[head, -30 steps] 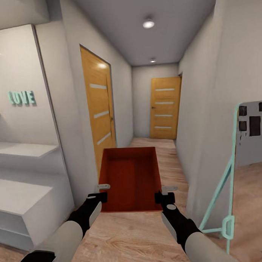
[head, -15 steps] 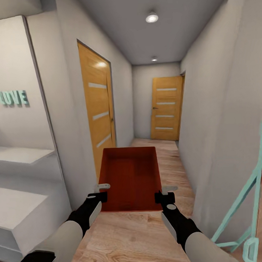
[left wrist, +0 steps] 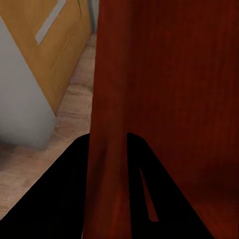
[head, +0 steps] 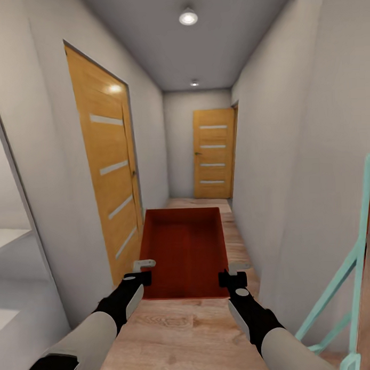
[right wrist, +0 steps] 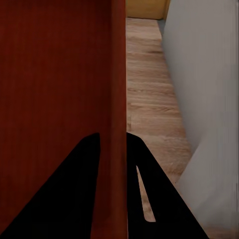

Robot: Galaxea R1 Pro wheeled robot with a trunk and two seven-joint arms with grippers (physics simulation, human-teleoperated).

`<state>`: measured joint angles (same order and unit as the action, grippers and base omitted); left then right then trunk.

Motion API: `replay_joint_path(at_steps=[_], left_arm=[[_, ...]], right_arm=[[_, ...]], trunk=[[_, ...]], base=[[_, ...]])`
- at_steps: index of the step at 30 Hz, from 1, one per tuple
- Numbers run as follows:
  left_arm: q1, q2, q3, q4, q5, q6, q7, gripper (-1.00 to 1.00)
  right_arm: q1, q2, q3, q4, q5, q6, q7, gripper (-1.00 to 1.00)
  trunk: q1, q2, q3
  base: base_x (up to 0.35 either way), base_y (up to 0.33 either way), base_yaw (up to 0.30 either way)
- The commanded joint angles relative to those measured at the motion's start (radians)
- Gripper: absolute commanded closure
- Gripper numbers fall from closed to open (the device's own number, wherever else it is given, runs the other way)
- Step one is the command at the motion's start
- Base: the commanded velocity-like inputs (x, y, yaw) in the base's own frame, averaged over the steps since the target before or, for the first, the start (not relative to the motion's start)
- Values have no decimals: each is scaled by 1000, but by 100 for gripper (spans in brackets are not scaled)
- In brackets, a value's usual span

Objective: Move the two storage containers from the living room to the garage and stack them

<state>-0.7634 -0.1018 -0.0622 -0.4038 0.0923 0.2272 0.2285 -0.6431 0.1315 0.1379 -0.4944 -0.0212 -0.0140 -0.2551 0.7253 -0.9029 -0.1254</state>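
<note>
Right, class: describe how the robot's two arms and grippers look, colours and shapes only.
Both arms have pale grey rounded forearms ending in black wrist sections with a light panel. The left gripper and right gripper carry black, tapering fingers. No cables or markings show.

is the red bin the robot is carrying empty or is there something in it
Empty. In the head view the storage container is open-topped and its bare red floor and inner walls show, with nothing inside. Each gripper's fingers straddle a side wall.

Bright, even hallway light from two ceiling lamps point(head: 188, 17); glare on the orange door point(head: 107, 171) (wrist views soft-edged).
</note>
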Motion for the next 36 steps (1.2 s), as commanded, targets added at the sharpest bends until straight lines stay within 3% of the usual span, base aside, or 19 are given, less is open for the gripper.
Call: replay_joint_path(at_steps=[1,12,13,15,26,36], left_arm=[[-1,8,4,-6,-18,-17,11,100],[-1,8,4,-7,-18,-17,11,100],[6,4,-15,-7,12,-2,10,100],[9,5,-16,-2,30,-2,9,100],[6,15,-39,27,68,-10,9,100],[6,23,-67,37,104,-24,9,100]], right_arm=[[-1,-2,-35,3,-11,-3,-62,100],[-1,0,-35,2,-11,-5,-62,100],[2,7,3,6,-1,2,-9,100],[2,8,3,11,12,9,-9,100],[2,5,4,26,12,9,-9,100],[2,9,5,27,26,8,-9,100]], trunk=[[1,-1,-1],[1,-1,-1],[1,-1,-2],[1,-1,-2],[1,-1,-2],[1,-1,-2]], base=[[324,0,-285],[324,98,-112],[63,0,0],[83,0,0],[42,0,0],[285,5,0]])
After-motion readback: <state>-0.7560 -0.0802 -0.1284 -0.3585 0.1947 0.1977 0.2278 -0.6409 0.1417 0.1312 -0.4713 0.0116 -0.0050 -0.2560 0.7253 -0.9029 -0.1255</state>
